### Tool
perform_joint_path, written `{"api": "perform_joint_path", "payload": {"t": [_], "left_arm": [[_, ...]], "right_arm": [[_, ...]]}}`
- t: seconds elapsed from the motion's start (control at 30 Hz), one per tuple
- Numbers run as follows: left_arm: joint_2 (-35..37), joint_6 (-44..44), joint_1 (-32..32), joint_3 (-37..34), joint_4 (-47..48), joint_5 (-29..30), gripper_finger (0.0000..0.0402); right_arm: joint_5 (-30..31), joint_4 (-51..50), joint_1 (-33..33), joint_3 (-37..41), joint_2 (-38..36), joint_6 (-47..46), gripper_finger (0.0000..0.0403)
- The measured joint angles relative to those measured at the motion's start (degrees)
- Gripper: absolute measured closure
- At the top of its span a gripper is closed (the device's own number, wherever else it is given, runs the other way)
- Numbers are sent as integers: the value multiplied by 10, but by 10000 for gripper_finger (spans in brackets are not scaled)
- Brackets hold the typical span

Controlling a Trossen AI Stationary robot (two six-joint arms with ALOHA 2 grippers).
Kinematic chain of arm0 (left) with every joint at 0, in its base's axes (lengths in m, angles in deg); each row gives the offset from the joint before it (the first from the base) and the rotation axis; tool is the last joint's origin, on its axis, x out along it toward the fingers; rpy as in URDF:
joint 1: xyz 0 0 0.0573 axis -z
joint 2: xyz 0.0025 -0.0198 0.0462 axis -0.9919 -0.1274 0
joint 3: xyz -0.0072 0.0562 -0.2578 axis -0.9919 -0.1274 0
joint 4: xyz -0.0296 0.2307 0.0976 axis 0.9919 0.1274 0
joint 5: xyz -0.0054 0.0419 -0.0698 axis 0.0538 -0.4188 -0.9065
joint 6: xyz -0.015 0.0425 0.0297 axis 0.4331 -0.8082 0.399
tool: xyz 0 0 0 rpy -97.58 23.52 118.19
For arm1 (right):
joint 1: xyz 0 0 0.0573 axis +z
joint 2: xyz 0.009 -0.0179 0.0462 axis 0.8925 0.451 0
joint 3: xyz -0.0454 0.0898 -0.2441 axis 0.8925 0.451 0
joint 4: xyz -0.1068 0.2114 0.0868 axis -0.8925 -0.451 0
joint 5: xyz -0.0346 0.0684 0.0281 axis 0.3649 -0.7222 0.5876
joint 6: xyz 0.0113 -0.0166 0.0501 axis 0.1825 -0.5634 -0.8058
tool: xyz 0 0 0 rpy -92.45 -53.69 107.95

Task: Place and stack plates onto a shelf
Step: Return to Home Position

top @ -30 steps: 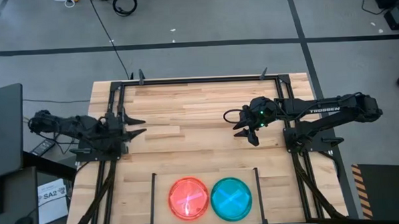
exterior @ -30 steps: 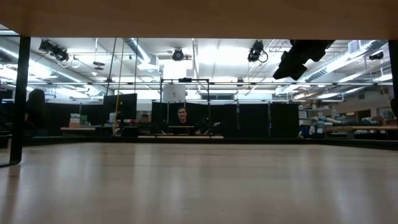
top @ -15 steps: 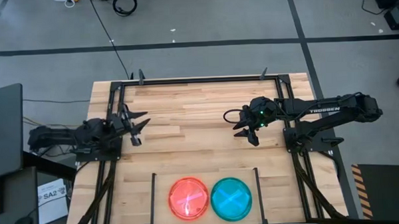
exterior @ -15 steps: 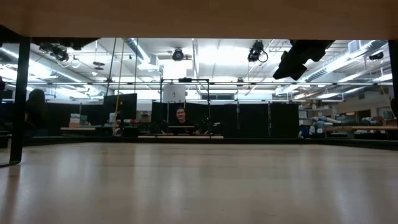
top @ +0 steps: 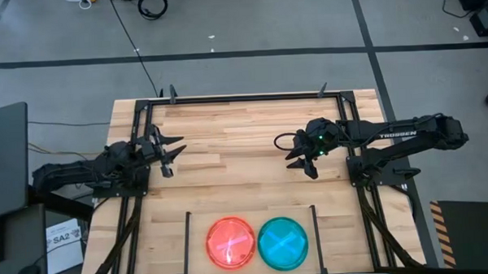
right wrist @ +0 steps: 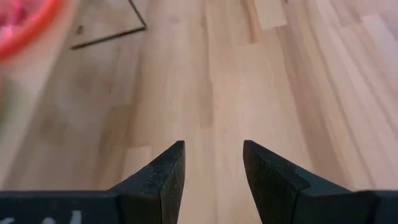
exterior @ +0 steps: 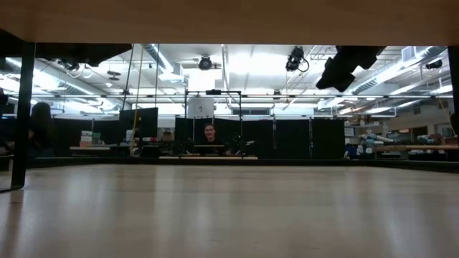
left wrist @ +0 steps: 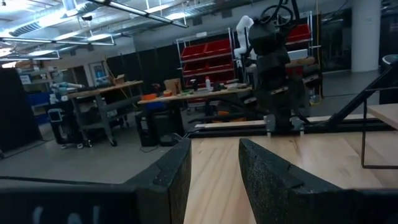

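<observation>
Wooden worktop (top: pixel 244 129): shelf (top: pixel 188 236) is sitting at its edge, holding pink plates (top: pixel 231 242) just beside cyan plates (top: pixel 283 242). My left tool (top: pixel 171 153) and right tool (top: pixel 306 161) are hovering spread and empty, well apart from them, since, I judge, nothing is remaining to stack.

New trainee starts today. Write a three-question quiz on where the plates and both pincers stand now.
1. True or false: the left pincer holds a plate.
2. Which plate tops the stack on the shelf nearer the left arm? A cyan, B pink, C green.
3. Fill in: the right pincer hangs open above the bare ____.
Key: 1 false; 2 B, the pink plate; 3 table.
</observation>
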Motion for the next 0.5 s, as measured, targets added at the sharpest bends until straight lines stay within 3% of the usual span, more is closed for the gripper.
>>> {"api": "perform_joint_path", "payload": {"t": [0.2, 0.37, 0.5], "left_arm": [[43, 0, 0, 0, 30, 0, 260], [111, 15, 0, 0, 112, 0, 260], [107, 26, 0, 1, 143, 0, 260]], "right_arm": [[-38, 0, 0, 0, -41, -19, 234], [-38, 0, 0, 0, -110, -19, 234], [-38, -2, 0, 0, -175, -13, 234]]}}
